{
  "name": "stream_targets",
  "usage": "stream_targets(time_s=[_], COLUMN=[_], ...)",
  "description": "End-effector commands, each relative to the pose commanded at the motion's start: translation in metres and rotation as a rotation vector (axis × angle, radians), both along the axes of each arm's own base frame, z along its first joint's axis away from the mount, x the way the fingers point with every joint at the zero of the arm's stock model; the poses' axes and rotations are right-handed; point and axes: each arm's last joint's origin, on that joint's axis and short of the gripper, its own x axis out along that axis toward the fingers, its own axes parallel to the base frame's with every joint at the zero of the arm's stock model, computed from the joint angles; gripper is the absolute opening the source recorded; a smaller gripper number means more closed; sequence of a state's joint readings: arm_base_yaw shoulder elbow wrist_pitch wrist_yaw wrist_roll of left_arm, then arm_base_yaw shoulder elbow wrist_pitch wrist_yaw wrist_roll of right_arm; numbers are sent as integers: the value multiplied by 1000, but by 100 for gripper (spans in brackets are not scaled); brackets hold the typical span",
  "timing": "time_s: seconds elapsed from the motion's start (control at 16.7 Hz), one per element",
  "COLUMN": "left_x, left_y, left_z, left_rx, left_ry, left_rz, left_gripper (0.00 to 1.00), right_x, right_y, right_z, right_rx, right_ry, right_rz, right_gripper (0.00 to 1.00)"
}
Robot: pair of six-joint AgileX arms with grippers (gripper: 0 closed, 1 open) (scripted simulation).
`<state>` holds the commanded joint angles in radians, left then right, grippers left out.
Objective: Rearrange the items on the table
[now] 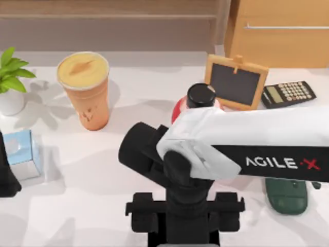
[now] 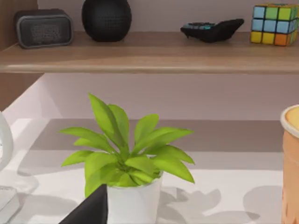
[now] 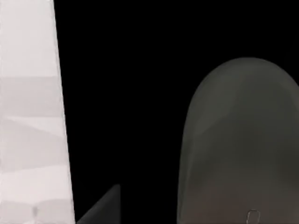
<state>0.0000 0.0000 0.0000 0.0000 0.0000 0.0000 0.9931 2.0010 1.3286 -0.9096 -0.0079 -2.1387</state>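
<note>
Right arm [image 1: 247,144] reaches across the bench [image 1: 77,175] from the right side, wrist hardware low centre in the top view; can't tell the state of its jaws. Dark green phone stand lies on the bench at the right, partly under that arm; the right wrist view is mostly dark, with a mouse [image 3: 238,144] close up. Left gripper [image 1: 6,175] sits at the left edge, just beside the light-blue box [image 1: 23,153]; can't tell its jaws either.

Orange cup [image 1: 85,90] with yellowish lid stands upright, back left, apart from the box. Potted plant [image 1: 11,85] in a white pot at far left, back. Red bottle with black cap [image 1: 199,98] stands behind the right arm, just beside the small wood-framed chalkboard [image 1: 235,81]. Calculator [image 1: 289,93] lies right of the chalkboard.

Left wrist view: plant [image 2: 126,154] front and centre, cup edge [image 2: 290,163] beside it, and a shelf [image 2: 149,53] behind carrying a speaker [image 2: 106,18], a small radio [image 2: 43,28] and a colour cube [image 2: 274,23].
</note>
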Motion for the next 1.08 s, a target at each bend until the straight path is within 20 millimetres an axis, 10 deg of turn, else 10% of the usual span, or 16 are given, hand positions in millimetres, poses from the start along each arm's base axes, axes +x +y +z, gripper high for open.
stream_targets(time_s=[0.42,0.78,1.08], left_x=[0,0,0], left_y=[0,0,0], left_z=[0,0,0], left_rx=[0,0,0], left_ry=[0,0,0], left_rz=[0,0,0], left_gripper=[100,100,100], right_x=[2,39,98], right_y=[0,-27,-124], right_z=[6,122,196], right_rx=[16,311,484], right_ry=[-7,-135,-233], right_rz=[-12,-348,-945], right_gripper=[100,100,100])
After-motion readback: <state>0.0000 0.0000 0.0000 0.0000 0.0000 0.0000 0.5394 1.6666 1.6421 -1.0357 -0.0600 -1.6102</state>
